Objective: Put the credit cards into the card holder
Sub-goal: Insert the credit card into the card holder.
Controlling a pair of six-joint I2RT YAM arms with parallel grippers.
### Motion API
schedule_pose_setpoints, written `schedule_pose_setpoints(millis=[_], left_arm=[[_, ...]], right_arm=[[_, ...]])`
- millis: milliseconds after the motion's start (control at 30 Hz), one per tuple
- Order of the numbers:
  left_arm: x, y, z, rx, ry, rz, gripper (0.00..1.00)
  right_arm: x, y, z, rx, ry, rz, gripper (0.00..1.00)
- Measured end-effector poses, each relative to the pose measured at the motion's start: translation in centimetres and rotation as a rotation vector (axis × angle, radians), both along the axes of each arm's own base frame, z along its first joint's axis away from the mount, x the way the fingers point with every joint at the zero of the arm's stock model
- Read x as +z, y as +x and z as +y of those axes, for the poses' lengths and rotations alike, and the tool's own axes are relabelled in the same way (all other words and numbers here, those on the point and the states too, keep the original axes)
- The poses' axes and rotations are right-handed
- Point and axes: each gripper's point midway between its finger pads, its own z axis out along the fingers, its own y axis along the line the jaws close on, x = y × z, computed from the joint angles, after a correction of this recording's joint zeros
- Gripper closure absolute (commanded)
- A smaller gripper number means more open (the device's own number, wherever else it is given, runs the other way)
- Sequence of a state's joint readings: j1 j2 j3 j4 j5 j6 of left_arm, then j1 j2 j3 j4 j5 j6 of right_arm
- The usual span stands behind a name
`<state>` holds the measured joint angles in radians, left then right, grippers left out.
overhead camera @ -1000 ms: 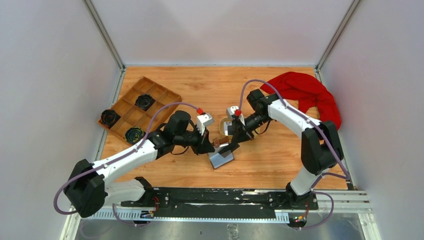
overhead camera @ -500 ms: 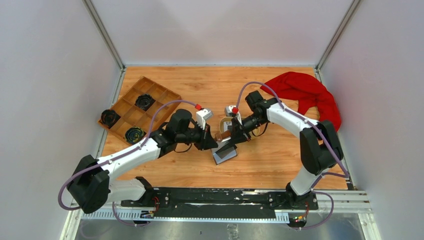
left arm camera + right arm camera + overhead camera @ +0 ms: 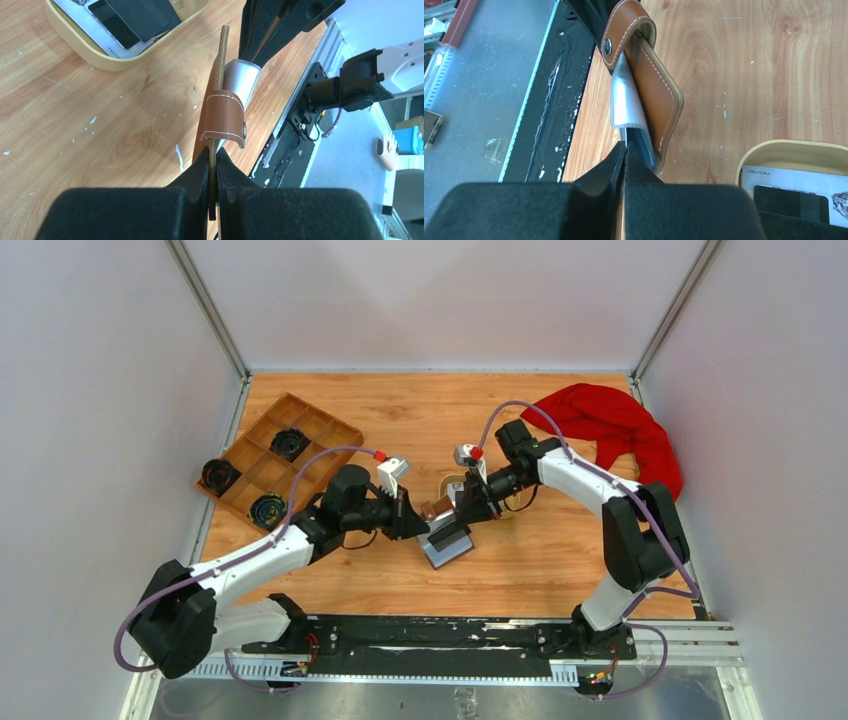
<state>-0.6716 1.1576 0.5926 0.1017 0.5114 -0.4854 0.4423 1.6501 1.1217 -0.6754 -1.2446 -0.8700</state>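
Both arms reached inward so that their wrists faced each other. The left arm point(image 3: 250, 555) extended forward and to the right, forearm low. The left gripper point(image 3: 420, 525) point(image 3: 212, 157) pointed right, its fingers point(image 3: 195, 172) pressed almost together. The right arm point(image 3: 585, 475) bent back at its elbow. The right gripper point(image 3: 462, 520) point(image 3: 625, 150) pointed left and downward, fingers point(image 3: 639, 167) likewise closed. The two sets of fingertips stood just beside each other.

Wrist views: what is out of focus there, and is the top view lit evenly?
Left wrist: the left claw is a dark blur, the holder sharp. Right wrist: likewise, right claw blurred, holder sharp. Top view: even light, soft shadows on the table.
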Motion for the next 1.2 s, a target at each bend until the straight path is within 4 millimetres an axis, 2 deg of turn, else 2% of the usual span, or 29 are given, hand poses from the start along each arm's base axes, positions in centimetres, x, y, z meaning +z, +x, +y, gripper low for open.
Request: schedule_pose_setpoints(millis=[200,533,1200], left_arm=[[0.4,0.1,0.7,0.044,-0.043,0.017,1.00],[1.6,0.0,0.1,0.041,-0.117,0.025,1.00],[1.9,-0.1,-0.1,0.034,-0.166,0.045,1.00]], right_arm=[[0.4,0.0,0.1,-0.004,0.048,0.018,1.00],[0.5,-0.3,0.4,-0.001,0.086,0.042,1.00],[0.0,-1.0,0.5,0.027,0.160,0.055,1.00]])
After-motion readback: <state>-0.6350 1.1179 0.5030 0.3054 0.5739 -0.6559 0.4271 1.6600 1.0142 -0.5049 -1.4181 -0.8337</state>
